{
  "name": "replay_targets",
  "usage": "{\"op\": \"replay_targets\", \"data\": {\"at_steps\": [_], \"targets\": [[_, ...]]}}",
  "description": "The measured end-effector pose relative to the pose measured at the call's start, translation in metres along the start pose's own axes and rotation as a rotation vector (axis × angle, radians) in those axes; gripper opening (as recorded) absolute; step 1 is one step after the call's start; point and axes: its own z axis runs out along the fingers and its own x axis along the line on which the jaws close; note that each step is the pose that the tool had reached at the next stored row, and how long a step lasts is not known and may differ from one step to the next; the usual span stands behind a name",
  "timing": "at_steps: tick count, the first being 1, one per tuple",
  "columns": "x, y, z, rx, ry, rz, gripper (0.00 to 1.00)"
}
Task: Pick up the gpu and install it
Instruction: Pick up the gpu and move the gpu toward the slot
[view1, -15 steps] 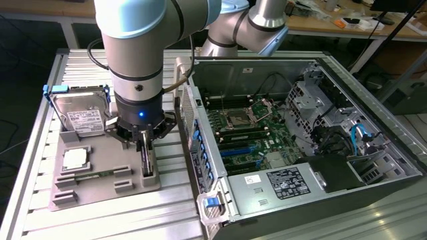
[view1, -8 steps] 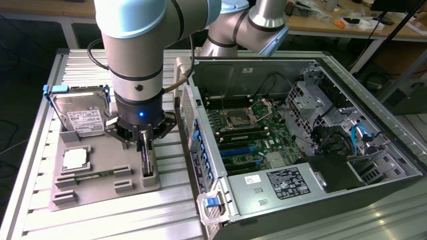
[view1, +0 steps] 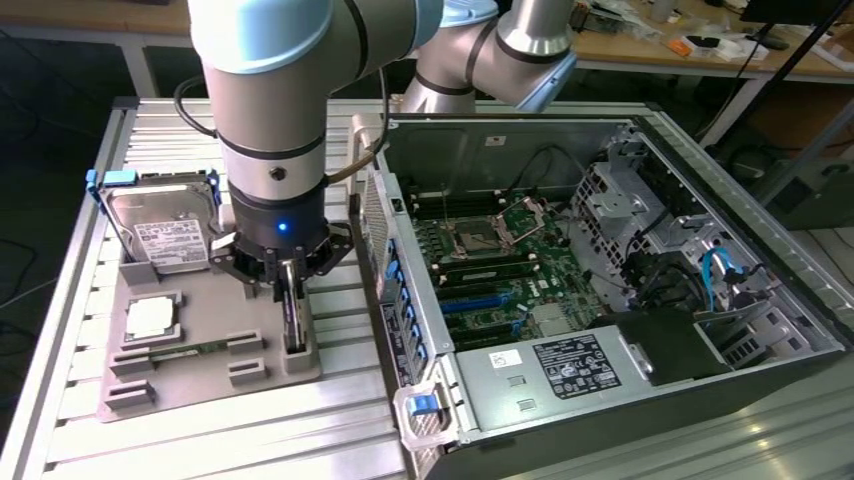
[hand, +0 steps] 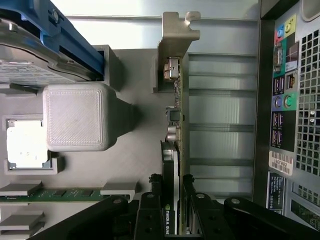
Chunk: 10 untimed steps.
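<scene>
— Exterior view first. Found the gpu (view1: 295, 322)?
— Yes. Standing on edge in a slot of the gray holder (view1: 200, 335), along the holder's side toward the computer case (view1: 507, 150). Kept upright like that, probably, to offer both flat faces to a pinch from above.
— And the claw?
— Gripper (view1: 291, 290) straight down over that slot, fingers either side of the card's upper edge. Arm (view1: 274, 100) posed as a near-vertical column above the holder, wrist aimed down at it.
— Anything else on the holder?
— Hard drive (view1: 160, 235) propped at the holder's far end. Processor (view1: 150, 318) lying flat in a pocket and memory stick (view1: 187, 350) standing on edge in slotted blocks on the holder's side away from the case. Each parked in its own recess, presumably to fix its place for picking.
— Now the wrist view.
— Looking along the card's length. Gpu (hand: 174, 115) seated in its slot, metal bracket at the holder's far edge, holder floor (hand: 135, 150) beside it. Black fingers (hand: 152, 205) pressed against both faces, no gap to be made out: clamped on the gpu, by the look. Not yet lifted out, apparently.
</scene>
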Motion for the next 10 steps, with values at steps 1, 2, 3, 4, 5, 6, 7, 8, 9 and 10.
{"op": "replay_targets", "data": {"at_steps": [1,2,3,4,5,6,7,8,9,10], "targets": [[0.000,0.0003,-0.0024,-0.0001,-0.0001,0.000,0.27],[0.000,0.0004,-0.0054,-0.0001,-0.0002,0.000,0.27],[0.000,0.0007,-0.0096,-0.0001,-0.0001,0.000,0.27],[0.000,0.0009,-0.0153,-0.0001,0.0000,0.000,0.27],[0.000,0.0011,-0.0193,0.0000,0.0000,0.000,0.27],[0.000,0.0013,-0.0231,0.0004,0.0001,0.000,0.27],[0.000,0.0015,-0.0269,0.0009,0.0001,0.000,0.27],[0.000,0.0017,-0.0310,0.0015,0.0000,0.000,0.27],[0.000,0.0018,-0.0348,0.0022,0.0001,0.000,0.27],[0.000,0.0019,-0.0383,0.0025,0.0001,0.000,0.27]]}}
